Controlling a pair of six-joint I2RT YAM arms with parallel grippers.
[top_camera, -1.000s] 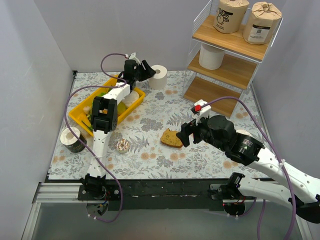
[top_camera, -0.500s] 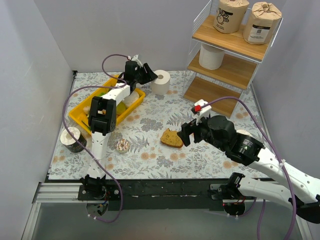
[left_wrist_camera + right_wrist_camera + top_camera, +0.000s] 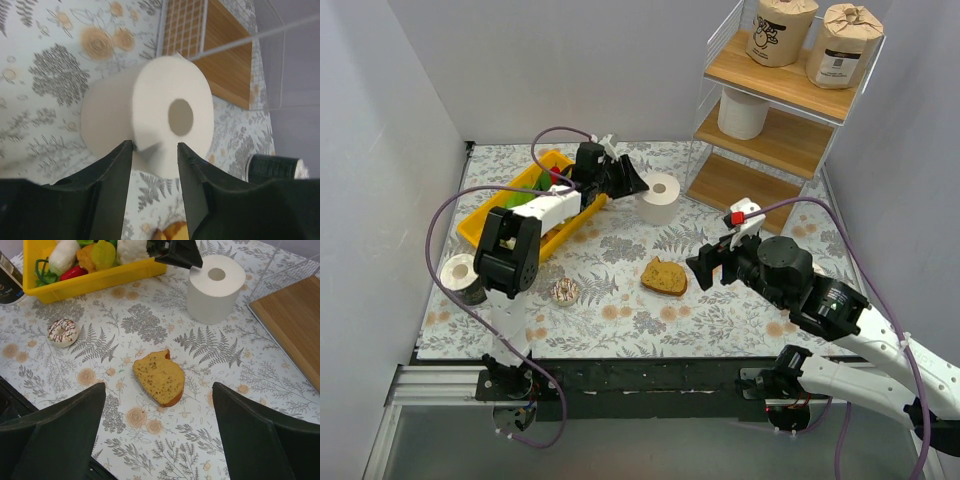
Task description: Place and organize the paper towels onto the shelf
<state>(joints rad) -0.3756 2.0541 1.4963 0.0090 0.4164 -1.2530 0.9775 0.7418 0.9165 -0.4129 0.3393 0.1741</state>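
A plain white roll stands upright on the table to the left of the shelf; it also shows in the left wrist view and the right wrist view. My left gripper has its jaws partly apart, with the roll's top rim between them. Two tan rolls sit on the top board and a white roll on the middle board. A dark roll stands at the far left, and another dark roll near the shelf. My right gripper is open and empty above the bread.
A yellow tray of toy food lies at the back left beside my left arm. A bread slice and a small donut lie mid-table. The shelf's bottom board is bare.
My left gripper swung right and toward the front, and the white roll moved with it from the back wall to the left of the shelf. My right arm shifted slightly right.
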